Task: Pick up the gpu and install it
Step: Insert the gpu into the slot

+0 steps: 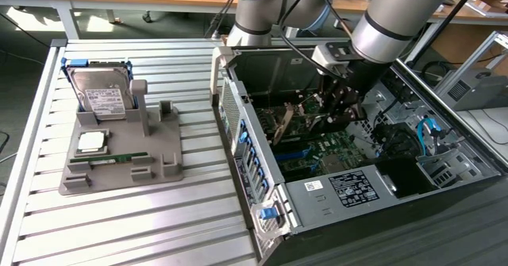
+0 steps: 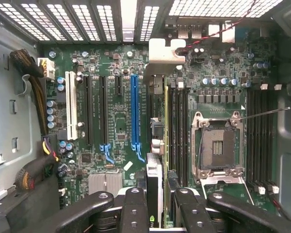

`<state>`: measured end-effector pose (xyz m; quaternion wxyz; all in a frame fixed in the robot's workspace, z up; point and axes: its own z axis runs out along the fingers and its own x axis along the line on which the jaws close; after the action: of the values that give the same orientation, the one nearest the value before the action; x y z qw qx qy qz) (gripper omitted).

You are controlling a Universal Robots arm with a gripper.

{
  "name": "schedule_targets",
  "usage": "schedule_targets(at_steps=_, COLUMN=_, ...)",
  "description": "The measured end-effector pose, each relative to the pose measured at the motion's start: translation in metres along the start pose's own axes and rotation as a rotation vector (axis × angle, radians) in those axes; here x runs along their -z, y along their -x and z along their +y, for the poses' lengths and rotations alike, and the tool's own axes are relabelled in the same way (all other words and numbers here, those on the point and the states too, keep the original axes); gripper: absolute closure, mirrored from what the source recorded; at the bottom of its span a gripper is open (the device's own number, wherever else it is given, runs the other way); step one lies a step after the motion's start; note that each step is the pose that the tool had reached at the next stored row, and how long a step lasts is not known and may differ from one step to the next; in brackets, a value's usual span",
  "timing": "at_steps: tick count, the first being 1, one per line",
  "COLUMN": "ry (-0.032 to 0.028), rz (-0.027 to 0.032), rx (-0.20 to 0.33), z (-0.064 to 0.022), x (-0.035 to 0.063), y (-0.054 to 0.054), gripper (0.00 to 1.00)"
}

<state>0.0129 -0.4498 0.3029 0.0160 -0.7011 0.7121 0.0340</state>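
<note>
While the pincer point(image 2: 157, 206) hangs inside the open computer case point(image 1: 317, 197), its fingers point(image 2: 135, 208) grip the gpu point(image 2: 155, 177), which stands edge-on between them over the motherboard point(image 2: 116, 131). Ahead of the pincer, the card's silvery bracket point(image 2: 162, 53) lies near the case's slotted rear wall. The blue slot point(image 2: 134, 107) runs just beside the card. Well apart from the pincer, a hard drive point(image 1: 99, 96) and a memory stick point(image 1: 111, 157) sit in a gray holder point(image 1: 163, 150) on the worktop point(image 1: 119, 230).
</note>
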Motion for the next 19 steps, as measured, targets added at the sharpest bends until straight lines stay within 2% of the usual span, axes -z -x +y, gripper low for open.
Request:
schedule_targets(at_steps=9, ry=0.0001, rz=0.0002, rx=0.000, z=0.0046, x=-0.0011, y=-0.0029, gripper=0.73)
schedule_targets(at_steps=19, ry=0.0000, rz=0.0000, rx=0.000, z=0.0056, x=-0.0024, y=-0.0058, gripper=0.73)
